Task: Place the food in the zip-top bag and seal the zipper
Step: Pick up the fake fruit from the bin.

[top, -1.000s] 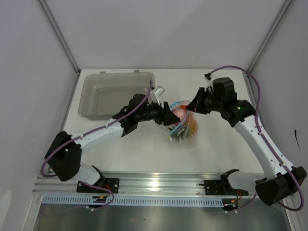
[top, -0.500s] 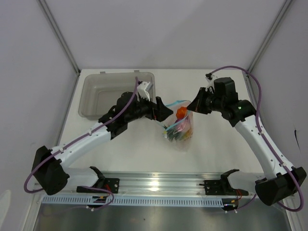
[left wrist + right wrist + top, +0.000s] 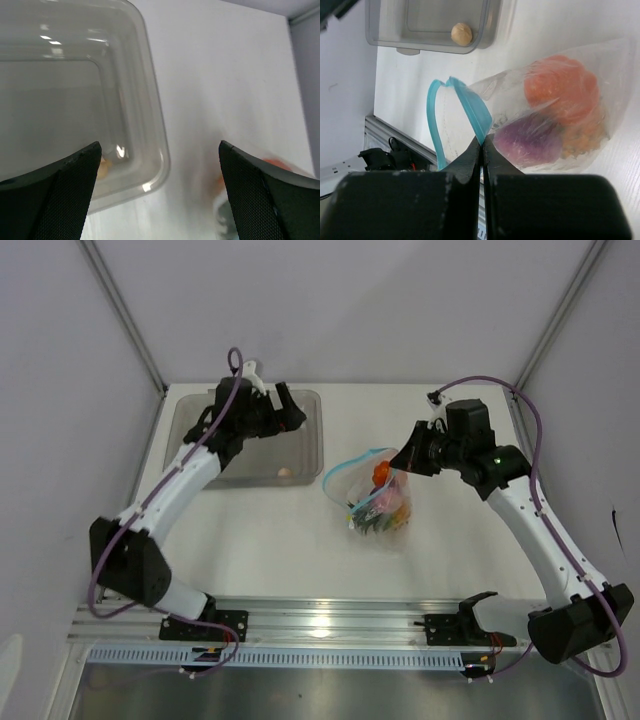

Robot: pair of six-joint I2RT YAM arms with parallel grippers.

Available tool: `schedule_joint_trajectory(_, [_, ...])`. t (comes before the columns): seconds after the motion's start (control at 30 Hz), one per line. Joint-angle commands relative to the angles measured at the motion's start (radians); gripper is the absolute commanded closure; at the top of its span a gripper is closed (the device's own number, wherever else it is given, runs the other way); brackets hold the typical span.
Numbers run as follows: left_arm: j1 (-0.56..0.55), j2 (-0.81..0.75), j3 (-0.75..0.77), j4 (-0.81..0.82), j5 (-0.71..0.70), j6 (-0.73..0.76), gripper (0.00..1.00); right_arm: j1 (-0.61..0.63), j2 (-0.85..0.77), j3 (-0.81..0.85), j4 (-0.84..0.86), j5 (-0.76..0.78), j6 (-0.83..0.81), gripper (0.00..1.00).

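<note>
— Where's the zip-top bag (image 3: 375, 498)?
— Right of the grey tray (image 3: 196, 416), zipper (image 3: 470, 102) pinched by the right gripper (image 3: 482, 145); orange (image 3: 560, 87) and onion (image 3: 530, 140) inside, rest blurred.
— And the left gripper (image 3: 288, 408)?
— Fingers wide apart, empty, over the tray holding the beige bulb (image 3: 461, 34).

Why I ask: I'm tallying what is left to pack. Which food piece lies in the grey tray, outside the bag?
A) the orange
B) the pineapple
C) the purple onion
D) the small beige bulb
D: the small beige bulb sits alone in the grey tray, while the orange and the purple onion show through the clear bag.
</note>
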Motion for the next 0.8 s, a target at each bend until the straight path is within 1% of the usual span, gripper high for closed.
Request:
schedule_joint_trajectory(0.0, [0.033, 0.180, 0.255, -0.285, -0.093, 0.101, 0.01, -0.009, 0.038, 0.016, 0.013, -0.034, -0.035, 1.00])
schedule_joint_trajectory(0.07, [0.048, 0.296, 0.327, -0.394, -0.099, 0.127, 0.00, -0.010, 0.042, 0.004, 0.019, -0.036, -0.046, 1.00])
schedule_joint_trajectory(0.1, [0.053, 0.327, 0.394, -0.402, -0.097, 0.165, 0.01, -0.012, 0.045, -0.004, 0.026, -0.030, -0.054, 1.00])
schedule_joint_trajectory(0.13, [0.056, 0.356, 0.419, -0.416, -0.073, 0.181, 0.01, -0.015, 0.051, -0.017, 0.035, -0.026, -0.057, 1.00])
schedule_joint_trajectory(0.17, [0.069, 0.414, 0.447, -0.463, -0.064, 0.192, 0.01, -0.018, 0.058, -0.021, 0.036, -0.026, -0.060, 1.00])
schedule_joint_trajectory(0.2, [0.079, 0.439, 0.528, -0.483, -0.049, 0.198, 0.01, -0.021, 0.068, -0.022, 0.040, -0.029, -0.064, 1.00])
schedule_joint_trajectory(0.23, [0.092, 0.464, 0.550, -0.500, -0.009, 0.206, 0.01, -0.020, 0.073, -0.024, 0.042, -0.036, -0.066, 1.00])
schedule_joint_trajectory(0.33, [0.108, 0.542, 0.683, -0.568, 0.001, 0.230, 0.01, -0.023, 0.084, -0.030, 0.057, -0.048, -0.071, 1.00])
schedule_joint_trajectory(0.4, [0.109, 0.596, 0.726, -0.613, 0.036, 0.264, 0.01, -0.024, 0.085, -0.031, 0.057, -0.046, -0.072, 1.00])
schedule_joint_trajectory(0.43, [0.109, 0.617, 0.799, -0.640, 0.042, 0.267, 0.01, -0.026, 0.085, -0.031, 0.063, -0.049, -0.071, 1.00])
schedule_joint_trajectory(0.5, [0.108, 0.657, 0.834, -0.696, 0.022, 0.269, 0.01, -0.026, 0.085, -0.037, 0.068, -0.054, -0.068, 1.00])
schedule_joint_trajectory(0.57, [0.103, 0.654, 0.811, -0.697, 0.004, 0.266, 0.01, -0.024, 0.078, -0.040, 0.071, -0.057, -0.063, 1.00])
schedule_joint_trajectory(0.67, [0.093, 0.621, 0.705, -0.684, -0.064, 0.244, 0.00, -0.024, 0.065, -0.042, 0.069, -0.051, -0.061, 1.00])
schedule_joint_trajectory(0.7, [0.091, 0.605, 0.640, -0.674, -0.096, 0.230, 0.00, -0.026, 0.062, -0.040, 0.069, -0.051, -0.061, 1.00])
schedule_joint_trajectory(0.73, [0.088, 0.570, 0.607, -0.636, -0.097, 0.209, 0.00, -0.026, 0.062, -0.040, 0.069, -0.051, -0.060, 1.00])
schedule_joint_trajectory(0.77, [0.086, 0.549, 0.503, -0.611, -0.097, 0.198, 0.01, -0.024, 0.061, -0.040, 0.069, -0.051, -0.057, 1.00])
